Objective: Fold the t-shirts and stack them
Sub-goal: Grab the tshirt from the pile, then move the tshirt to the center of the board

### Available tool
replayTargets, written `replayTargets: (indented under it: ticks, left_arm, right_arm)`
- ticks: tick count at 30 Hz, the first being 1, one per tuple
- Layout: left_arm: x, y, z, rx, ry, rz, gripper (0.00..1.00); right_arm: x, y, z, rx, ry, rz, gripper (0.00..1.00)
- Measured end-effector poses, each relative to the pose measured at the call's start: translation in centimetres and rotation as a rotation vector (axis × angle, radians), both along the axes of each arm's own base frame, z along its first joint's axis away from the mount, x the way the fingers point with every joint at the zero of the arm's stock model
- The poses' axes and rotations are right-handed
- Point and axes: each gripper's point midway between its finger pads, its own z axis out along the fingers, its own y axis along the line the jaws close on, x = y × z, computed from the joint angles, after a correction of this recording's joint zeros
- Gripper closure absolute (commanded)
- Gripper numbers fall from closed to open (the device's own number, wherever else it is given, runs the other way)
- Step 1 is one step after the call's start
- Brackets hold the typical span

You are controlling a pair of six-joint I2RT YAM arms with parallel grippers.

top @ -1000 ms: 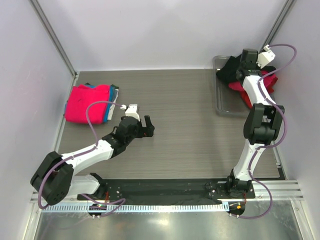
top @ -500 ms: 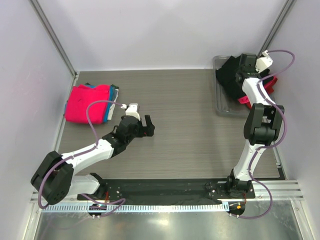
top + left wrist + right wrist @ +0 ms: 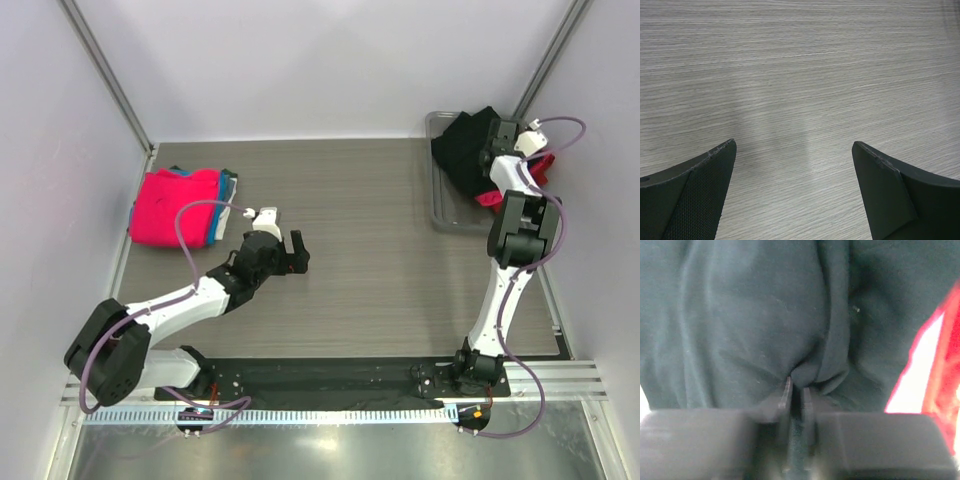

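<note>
In the far-right tray (image 3: 443, 214), right end effector (image 3: 795, 389): nipped together on a fold of the black t-shirt (image 3: 740, 315).
Over bare worktop (image 3: 800, 60), left end effector (image 3: 793, 145): spread wide, empty.
Done: pink t-shirt (image 3: 172, 207) folded atop teal t-shirt (image 3: 230, 186), far left.
To do: black t-shirt and red t-shirt (image 3: 947, 345), both crumpled in the tray.

Bright, even light from above fills the top view, leaving only a faint soft shadow beside the left arm (image 3: 190, 298) on the table (image 3: 400, 240) and a dull sheen on the metal rail (image 3: 330, 450). The left wrist view is sharp, with pale blurred shadows on the wood between its fingers (image 3: 690, 200). The right wrist view is bright and washed out: the black t-shirt (image 3: 740, 315) looks grey-green, the right gripper (image 3: 795, 390) is out of focus, and a white patch beside the red t-shirt (image 3: 945, 380) is blown out.
</note>
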Motion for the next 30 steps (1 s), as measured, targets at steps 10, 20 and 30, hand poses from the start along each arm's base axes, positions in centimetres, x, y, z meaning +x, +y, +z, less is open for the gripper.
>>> replayTargets:
  ticks: [10,20,30]
  left_arm:
    - [0.2,-0.2,-0.1,0.003,0.005,-0.004,0.02]
    - [0.1,-0.2,-0.8,0.017,0.024,-0.006,0.02]
    - [0.0,0.0,-0.9,0.026,0.028,0.000,0.02]
  right_arm:
    - [1.4,1.3,3.4,-0.061,-0.024,0.021,0.99]
    - [0.2,15.9,26.6,-0.102,-0.421,0.309,0.89]
    - [-10.8,20.3,43.3,-0.056,-0.810,0.471,0.21]
